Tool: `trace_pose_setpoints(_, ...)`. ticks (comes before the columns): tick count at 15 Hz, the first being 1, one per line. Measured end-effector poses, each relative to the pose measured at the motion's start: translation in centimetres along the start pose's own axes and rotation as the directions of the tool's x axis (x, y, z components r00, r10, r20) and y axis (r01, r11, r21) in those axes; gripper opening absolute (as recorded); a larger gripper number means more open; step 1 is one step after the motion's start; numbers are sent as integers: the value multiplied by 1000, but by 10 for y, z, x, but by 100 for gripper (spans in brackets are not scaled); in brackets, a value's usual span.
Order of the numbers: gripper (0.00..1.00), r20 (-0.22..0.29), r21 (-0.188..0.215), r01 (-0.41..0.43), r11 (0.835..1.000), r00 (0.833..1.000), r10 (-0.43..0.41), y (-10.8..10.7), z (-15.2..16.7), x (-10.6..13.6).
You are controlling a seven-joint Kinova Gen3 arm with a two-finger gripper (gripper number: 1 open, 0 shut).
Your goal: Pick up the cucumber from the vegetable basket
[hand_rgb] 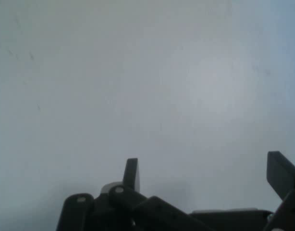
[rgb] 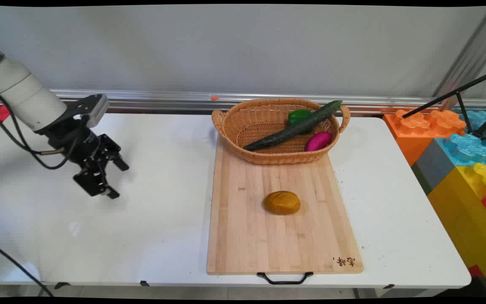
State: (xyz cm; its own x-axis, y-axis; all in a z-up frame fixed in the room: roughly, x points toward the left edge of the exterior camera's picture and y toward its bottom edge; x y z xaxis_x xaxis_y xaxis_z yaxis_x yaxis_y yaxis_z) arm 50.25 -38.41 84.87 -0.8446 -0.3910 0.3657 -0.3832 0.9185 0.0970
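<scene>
- Main view: the gripper [rgb: 116, 180] hung over the bare left part of the white table [rgb: 163, 202], fingers spread wide and holding nothing, well apart from the wooden cutting board [rgb: 247, 236].
- An orange-brown lump [rgb: 282, 202], perhaps a bread roll or a potato, lay mid-board.
- A wicker basket [rgb: 243, 126] on the board's far end held a cucumber [rgb: 293, 128], a green pepper [rgb: 298, 115] and a magenta oval piece [rgb: 318, 141].
- Hand view: the gripper [hand_rgb: 205, 168] stood wide apart above plain table surface [hand_rgb: 147, 86].
</scene>
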Motion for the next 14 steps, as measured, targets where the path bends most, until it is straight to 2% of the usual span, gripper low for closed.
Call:
trace_pose_setpoints(4,100,-160,28,50,998,986,-45,-18,4,18)
trace_pose_setpoints(6,100,-260,55,77,995,964,-60,-33,4,40)
trace_pose_setpoints(9,100,-362,103,90,991,931,-47,-55,3,78)
trace_pose_setpoints(12,100,-417,166,83,983,909,-7,-78,4,130)
trace_pose_setpoints(14,100,-431,199,79,977,902,15,-92,9,162)
